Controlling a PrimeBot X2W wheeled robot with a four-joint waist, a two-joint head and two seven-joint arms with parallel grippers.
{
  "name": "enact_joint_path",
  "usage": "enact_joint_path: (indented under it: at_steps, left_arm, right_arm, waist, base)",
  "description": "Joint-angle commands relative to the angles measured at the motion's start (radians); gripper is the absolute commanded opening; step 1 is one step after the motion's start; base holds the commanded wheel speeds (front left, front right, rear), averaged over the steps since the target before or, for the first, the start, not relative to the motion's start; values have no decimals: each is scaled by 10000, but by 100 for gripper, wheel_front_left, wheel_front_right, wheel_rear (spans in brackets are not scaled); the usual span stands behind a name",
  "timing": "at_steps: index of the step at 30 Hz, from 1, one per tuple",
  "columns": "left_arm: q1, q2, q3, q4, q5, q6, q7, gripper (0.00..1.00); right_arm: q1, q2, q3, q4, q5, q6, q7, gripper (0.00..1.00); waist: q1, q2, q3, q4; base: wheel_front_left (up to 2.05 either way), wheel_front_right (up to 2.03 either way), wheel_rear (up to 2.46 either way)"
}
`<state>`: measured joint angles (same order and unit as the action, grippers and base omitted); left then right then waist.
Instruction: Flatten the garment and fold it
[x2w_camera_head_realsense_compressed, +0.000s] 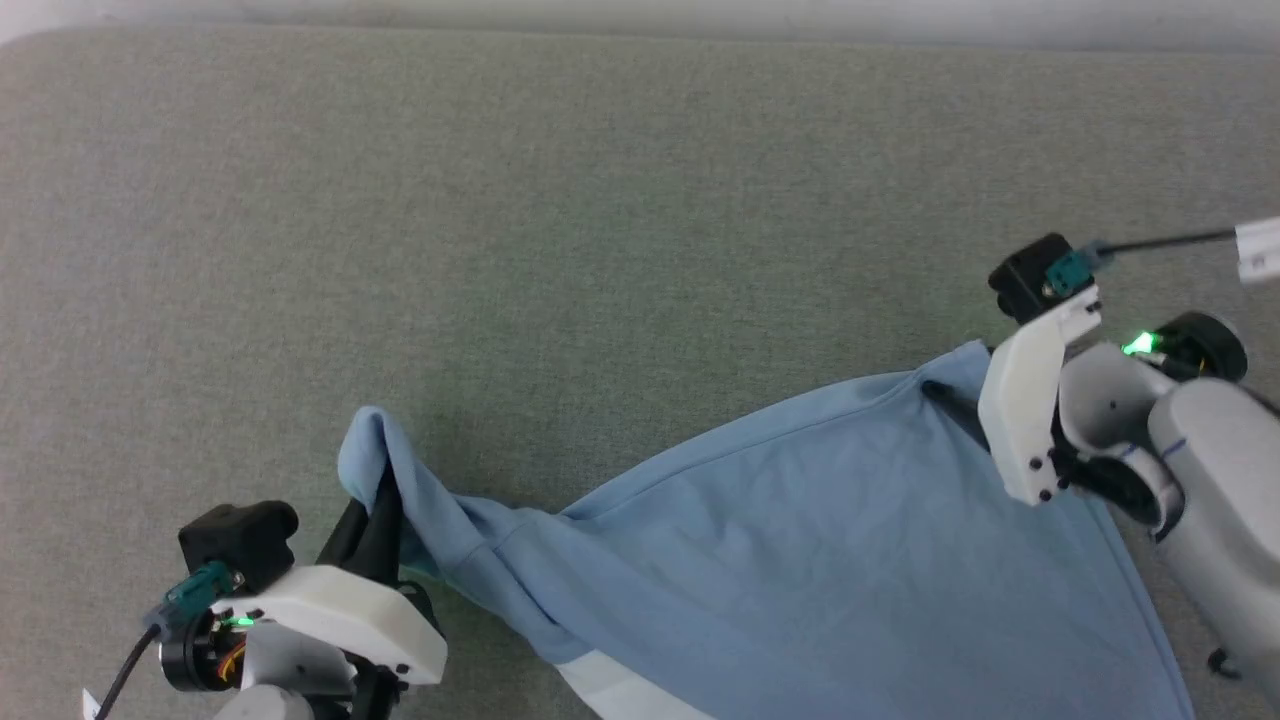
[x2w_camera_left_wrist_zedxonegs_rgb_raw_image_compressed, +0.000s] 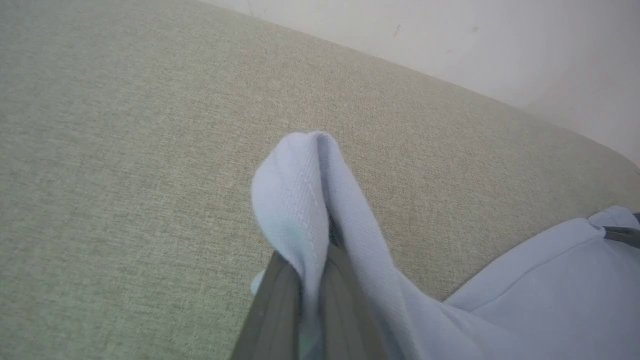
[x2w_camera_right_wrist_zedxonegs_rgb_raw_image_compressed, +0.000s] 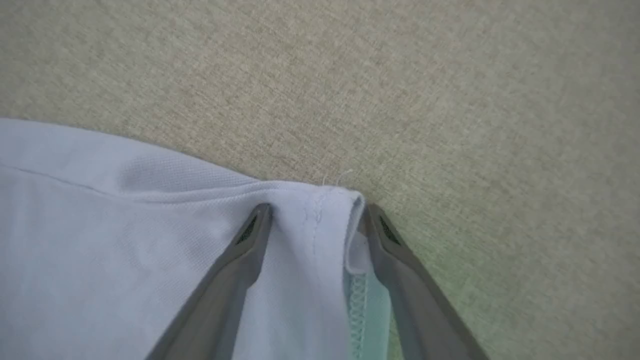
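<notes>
The garment (x2w_camera_head_realsense_compressed: 800, 510), a light blue knit shirt with a white panel showing at the bottom edge, lies spread across the lower half of the grey-green padded surface (x2w_camera_head_realsense_compressed: 600, 200). At lower left my left gripper (x2w_camera_head_realsense_compressed: 375, 505) is shut on a bunched corner of the garment (x2w_camera_left_wrist_zedxonegs_rgb_raw_image_compressed: 310, 200), holding it slightly raised. At the right my right gripper (x2w_camera_right_wrist_zedxonegs_rgb_raw_image_compressed: 315, 215) is open, its two fingers (x2w_camera_right_wrist_zedxonegs_rgb_raw_image_compressed: 250, 245) spread wide on either side of a hemmed corner of the garment (x2w_camera_right_wrist_zedxonegs_rgb_raw_image_compressed: 320, 200) that rests on the surface. In the head view a black fingertip shows to the left of its white housing (x2w_camera_head_realsense_compressed: 1030, 400).
The padded surface stretches bare toward the back and left. A pale wall (x2w_camera_left_wrist_zedxonegs_rgb_raw_image_compressed: 500, 50) borders its far edge. A dark cable (x2w_camera_head_realsense_compressed: 1170, 240) runs off the right arm's wrist toward the right edge.
</notes>
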<state>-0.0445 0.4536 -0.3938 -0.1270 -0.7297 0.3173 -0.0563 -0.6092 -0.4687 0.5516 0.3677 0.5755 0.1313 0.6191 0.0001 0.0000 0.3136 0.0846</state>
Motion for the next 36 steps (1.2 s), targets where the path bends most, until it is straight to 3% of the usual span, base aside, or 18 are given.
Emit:
enact_joint_path:
  at_steps: [1, 2, 3, 4, 5, 6, 11, 15, 19, 23, 29, 36]
  left_arm:
    - [-176, -61, -12, 90, 10, -80, -92, 0]
    - [-208, -85, -26, 157, 0, -110, -113, 0]
    - [-234, -106, -43, 220, -9, -137, -127, 0]
    - [-260, -123, -58, 277, -19, -167, -140, 0]
    - [-287, -137, -70, 332, -28, -196, -153, 0]
    - [-311, -149, -79, 385, -39, -222, -164, 0]
    - [-394, -144, -47, 631, -116, -325, -214, 0]
    - [-634, 48, 32, 754, -67, -448, -224, 0]
    - [-1431, 485, 182, 715, 207, -575, -91, 0]
    - [-2601, 1064, 312, 615, 589, -775, 222, 0]
    - [-4765, 1540, 235, 939, 961, -1435, 800, 0]
    - [-7891, 1346, 198, 2991, 1205, -2401, 706, 0]
  right_arm:
    - [-133, -55, 380, 282, 240, -6, 371, 100]
    - [-224, -98, 654, 529, 462, -6, 781, 98]
    - [-304, -126, 877, 752, 677, -6, 1188, 53]
    - [-377, -145, 1063, 940, 868, -6, 1552, 40]
    - [-426, -148, 1197, 1117, 1060, -6, 1898, 14]
    - [-482, -145, 1351, 1205, 1202, -6, 2165, 1]
    - [-721, -118, 1801, 1244, 1777, -6, 2327, 0]
    - [-1078, -173, 1667, 1108, 1782, -6, 1085, 0]
    - [-1475, -237, 1064, 1049, 1408, -6, -545, 0]
    - [-1777, -221, 290, 993, 971, -6, -1509, 0]
    - [-2382, -203, -911, 781, 329, -6, -2045, 0]
    - [-3919, -66, -2166, 671, -524, -6, -2218, 0]
  waist:
    - [-1, 0, 297, 266]
    - [-1, 0, 312, 283]
    - [-1, 0, 319, 300]
    - [-1, 0, 324, 319]
    - [-1, 0, 320, 338]
    - [-1, 0, 307, 353]
    - [-1, 0, 60, 335]
    - [-1, 0, -408, 259]
    - [-1, 0, -1098, 142]
    - [-1, 0, -1863, -140]
    - [-1, 0, -2593, -640]
    - [-1, 0, -1785, -1174]
  base:
    - [0, 0, 0]
    - [0, 0, 0]
    - [0, 0, 0]
    - [0, 0, 0]
    - [0, 0, 0]
    - [0, 0, 0]
    - [0, 0, 0]
    - [0, 0, 0]
    - [0, 0, 0]
    - [0, 0, 0]
    - [0, 0, 0]
    - [0, 0, 0]
